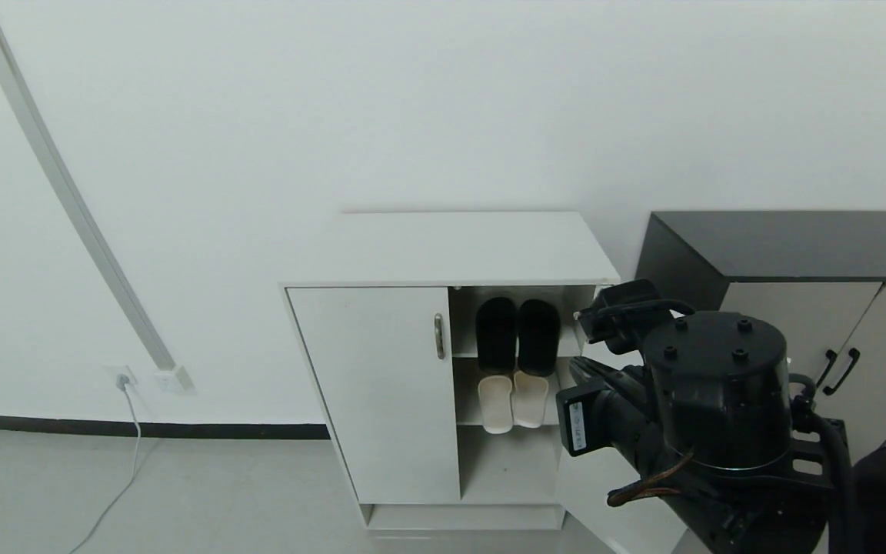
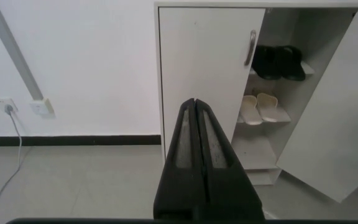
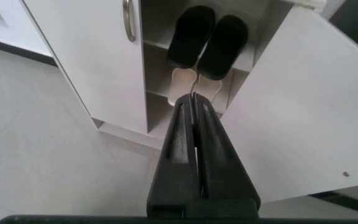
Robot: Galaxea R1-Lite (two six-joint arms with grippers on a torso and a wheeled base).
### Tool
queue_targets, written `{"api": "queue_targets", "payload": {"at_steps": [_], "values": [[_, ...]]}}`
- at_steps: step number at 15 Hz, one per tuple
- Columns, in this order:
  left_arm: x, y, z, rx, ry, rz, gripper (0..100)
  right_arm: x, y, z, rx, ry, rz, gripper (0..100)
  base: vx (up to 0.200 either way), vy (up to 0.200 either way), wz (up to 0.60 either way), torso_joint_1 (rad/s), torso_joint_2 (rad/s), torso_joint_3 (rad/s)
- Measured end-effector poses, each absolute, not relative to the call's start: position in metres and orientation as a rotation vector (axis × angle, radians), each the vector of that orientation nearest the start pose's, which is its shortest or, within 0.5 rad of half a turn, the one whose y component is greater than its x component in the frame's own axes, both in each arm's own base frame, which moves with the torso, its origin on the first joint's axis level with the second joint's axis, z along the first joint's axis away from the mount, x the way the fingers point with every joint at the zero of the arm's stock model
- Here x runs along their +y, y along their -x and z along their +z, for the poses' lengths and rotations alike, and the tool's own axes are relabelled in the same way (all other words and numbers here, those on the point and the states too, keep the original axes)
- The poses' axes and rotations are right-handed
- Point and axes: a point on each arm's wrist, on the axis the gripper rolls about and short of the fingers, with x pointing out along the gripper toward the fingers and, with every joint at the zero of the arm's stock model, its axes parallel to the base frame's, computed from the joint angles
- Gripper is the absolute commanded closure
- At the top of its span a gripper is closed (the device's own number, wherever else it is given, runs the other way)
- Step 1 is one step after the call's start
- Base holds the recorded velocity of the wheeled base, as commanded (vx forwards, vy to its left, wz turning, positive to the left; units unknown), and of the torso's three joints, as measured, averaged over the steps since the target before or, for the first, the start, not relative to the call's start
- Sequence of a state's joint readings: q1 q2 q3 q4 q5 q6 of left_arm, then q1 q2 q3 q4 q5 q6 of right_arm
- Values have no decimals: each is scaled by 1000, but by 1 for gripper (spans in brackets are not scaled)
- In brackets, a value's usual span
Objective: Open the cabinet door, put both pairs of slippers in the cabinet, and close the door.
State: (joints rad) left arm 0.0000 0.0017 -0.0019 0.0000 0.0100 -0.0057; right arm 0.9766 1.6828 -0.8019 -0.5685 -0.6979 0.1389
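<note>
Both pairs are in the cabinet (image 1: 458, 246): the black slippers (image 1: 508, 338) lie on the top shelf and the white slippers (image 1: 506, 400) on the shelf below. Its door (image 2: 334, 124) stands open, so I think only shutting it is left. The left tool (image 2: 195, 103) and right tool (image 3: 192, 97) are pinched together, holding nothing.

The left claw (image 2: 194, 109) has its two fingers pressed flat together along one thin seam. It holds nothing and points forward, roughly level from the wrist. The right claw (image 3: 193, 102) is closed in the same way, finger against finger, also empty, and it tilts forward and downward. In the head view the right arm (image 1: 720, 385) stands raised on the robot's right, with its bulky black joint nearest the camera and the forearm stretched forward beyond it.
</note>
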Motion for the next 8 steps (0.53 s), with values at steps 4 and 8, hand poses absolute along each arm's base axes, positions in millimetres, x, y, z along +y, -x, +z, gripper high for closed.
{"api": "queue_targets", "payload": {"at_steps": [4, 8], "values": [[0, 23, 76, 0, 6, 10, 100, 237, -177, 182, 228, 96, 261, 100, 0, 0, 0, 259, -590, -324], [0, 23, 76, 0, 6, 10, 100, 237, -177, 181, 228, 96, 261, 100, 0, 0, 0, 193, -422, -232]]}}
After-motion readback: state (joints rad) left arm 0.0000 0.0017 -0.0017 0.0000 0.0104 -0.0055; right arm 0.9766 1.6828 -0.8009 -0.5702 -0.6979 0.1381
